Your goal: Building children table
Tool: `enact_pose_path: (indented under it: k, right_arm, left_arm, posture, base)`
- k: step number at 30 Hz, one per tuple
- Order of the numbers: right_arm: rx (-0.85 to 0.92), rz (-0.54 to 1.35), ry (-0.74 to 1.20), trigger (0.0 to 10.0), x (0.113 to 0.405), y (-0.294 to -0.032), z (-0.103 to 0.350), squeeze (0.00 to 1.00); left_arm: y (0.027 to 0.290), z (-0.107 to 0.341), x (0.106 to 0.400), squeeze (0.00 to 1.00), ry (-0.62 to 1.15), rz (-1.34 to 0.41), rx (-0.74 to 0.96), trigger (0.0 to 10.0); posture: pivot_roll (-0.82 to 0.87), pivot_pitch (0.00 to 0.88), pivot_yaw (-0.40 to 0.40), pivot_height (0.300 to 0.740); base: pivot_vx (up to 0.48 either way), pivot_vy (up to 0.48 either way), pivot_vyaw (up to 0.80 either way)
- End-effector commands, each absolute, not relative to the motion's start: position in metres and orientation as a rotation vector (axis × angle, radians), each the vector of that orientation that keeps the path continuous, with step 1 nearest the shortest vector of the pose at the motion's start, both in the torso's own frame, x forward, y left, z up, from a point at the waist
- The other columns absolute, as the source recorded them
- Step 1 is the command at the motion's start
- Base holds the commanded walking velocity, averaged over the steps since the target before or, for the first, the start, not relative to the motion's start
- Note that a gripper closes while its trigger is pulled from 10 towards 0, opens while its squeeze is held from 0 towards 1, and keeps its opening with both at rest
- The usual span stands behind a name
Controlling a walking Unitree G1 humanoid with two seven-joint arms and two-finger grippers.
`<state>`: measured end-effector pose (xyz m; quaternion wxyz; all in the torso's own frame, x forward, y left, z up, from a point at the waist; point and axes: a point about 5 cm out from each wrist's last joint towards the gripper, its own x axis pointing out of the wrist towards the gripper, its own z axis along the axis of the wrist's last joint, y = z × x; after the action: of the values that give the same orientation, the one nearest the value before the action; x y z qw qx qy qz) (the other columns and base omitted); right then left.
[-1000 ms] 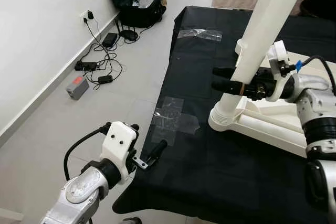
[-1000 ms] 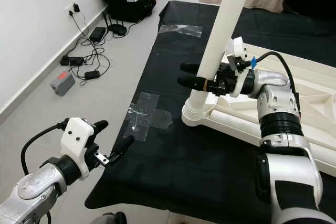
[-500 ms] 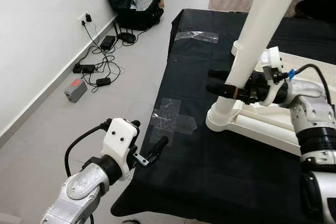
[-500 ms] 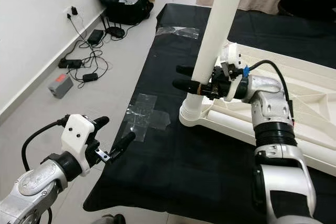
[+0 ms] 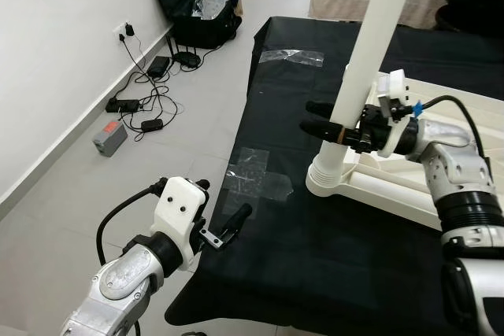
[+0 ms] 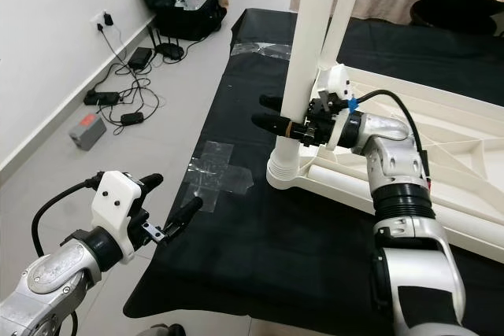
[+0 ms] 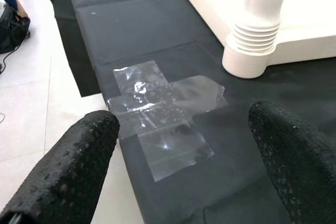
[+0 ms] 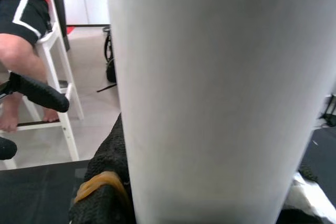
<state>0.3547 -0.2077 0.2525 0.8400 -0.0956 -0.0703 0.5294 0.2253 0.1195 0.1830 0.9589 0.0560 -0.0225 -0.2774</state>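
Silver arms, white wrist housings, black cables, textured black fingers (image 7: 68,171).

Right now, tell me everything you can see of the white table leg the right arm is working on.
The table leg is a long, smooth white tube, plastic by the look, standing nearly upright with a slight tilt. Its ribbed lower end sits in the round corner socket of the white tabletop, which lies upside down on the black cloth. The right gripper clasps it low down, one finger on each side.

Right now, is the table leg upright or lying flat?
Upright. The leg stands in its ribbed socket on the tabletop, right hand shut on it.
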Motion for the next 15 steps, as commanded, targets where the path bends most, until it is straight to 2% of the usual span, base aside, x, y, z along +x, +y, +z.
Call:
enact_pose_path:
  k: [1,15]
  right_arm:
    - [-0.166,1.096,0.013,10.0,0.351,-0.210,0.214,0.00]
    - [-0.110,0.982,0.005,10.0,0.347,-0.216,0.200,0.00]
  left_arm:
    - [0.124,0.181,0.227,0.00,-0.037,-0.548,0.126,10.0]
    - [0.126,0.182,0.230,0.00,-0.047,-0.548,0.137,10.0]
  posture:
    - [0.13,0.192,-0.006,0.740]
    - [0.13,0.194,-0.004,0.740]
  base:
    - [0.000,0.000,0.00]
    - [0.000,0.000,0.00]
